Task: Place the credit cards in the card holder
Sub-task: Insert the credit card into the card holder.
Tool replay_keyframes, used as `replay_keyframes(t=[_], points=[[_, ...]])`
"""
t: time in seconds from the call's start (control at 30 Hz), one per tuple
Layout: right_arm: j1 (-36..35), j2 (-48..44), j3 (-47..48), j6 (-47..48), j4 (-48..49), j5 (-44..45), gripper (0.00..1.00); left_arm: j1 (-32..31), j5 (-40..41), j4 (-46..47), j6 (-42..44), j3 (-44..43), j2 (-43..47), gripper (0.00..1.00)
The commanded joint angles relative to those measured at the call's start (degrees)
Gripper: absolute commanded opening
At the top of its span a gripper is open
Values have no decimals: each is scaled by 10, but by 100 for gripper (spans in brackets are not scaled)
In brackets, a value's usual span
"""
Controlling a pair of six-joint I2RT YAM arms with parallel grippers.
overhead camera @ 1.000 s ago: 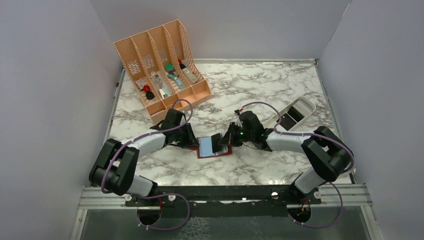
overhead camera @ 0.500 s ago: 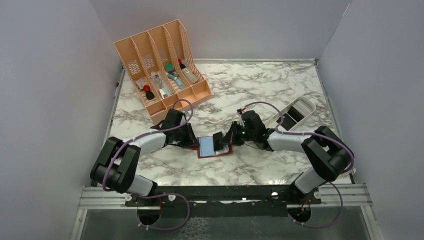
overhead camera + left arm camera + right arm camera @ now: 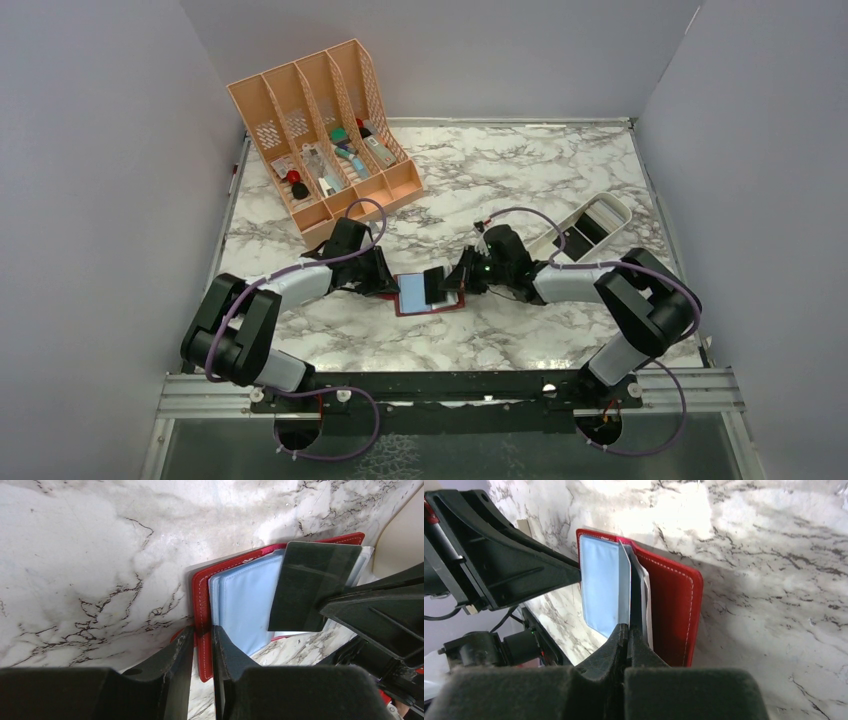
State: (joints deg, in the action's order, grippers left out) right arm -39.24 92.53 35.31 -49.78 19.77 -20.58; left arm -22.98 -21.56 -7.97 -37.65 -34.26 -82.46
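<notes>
- Mid-tabletop (image 3: 520, 170), between the two arms: holder (image 3: 430, 304) lies open and flat, red cover down, pale blue leaf (image 3: 245, 605) facing up
- left jaws: nearly closed, pinching the holder's left cover edge (image 3: 202, 605); it pins the holder in place; grip unchanged over the last second
- right jaws: fully closed on a dark card (image 3: 312, 585); right wrist view shows the card edge-on (image 3: 630, 597), upright, standing among the holder's inner leaves
- change in the last second: right jaws have crept slightly right, away from the left arm (image 3: 300, 283); card now overlaps the blue leaf a bit less; holder itself has not shifted
- meaning, my read: insertion is in progress, not done; card's lower edge looks to be at or in a pocket mouth, but I can't tell which pocket, or whether it's truly inside
- next likely needs a push along the card's plane while the left keeps the pin; risk is the card riding over the leaf instead of under it
- tray (image 3: 590, 225) sits just beyond the right arm; dark items in it, can't tell if they're cards
- organizer (image 3: 320, 130) far left, not involved
</notes>
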Motion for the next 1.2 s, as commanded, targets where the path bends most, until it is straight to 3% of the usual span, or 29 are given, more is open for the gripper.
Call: replay_keyframes(t=[0.0, 1.17], points=[[2, 9, -21, -10, 32, -17, 1, -2, 25, 4, 11, 10, -16, 23], [-12, 3, -56, -31, 18, 18, 1, -4, 28, 4, 7, 10, -20, 23]])
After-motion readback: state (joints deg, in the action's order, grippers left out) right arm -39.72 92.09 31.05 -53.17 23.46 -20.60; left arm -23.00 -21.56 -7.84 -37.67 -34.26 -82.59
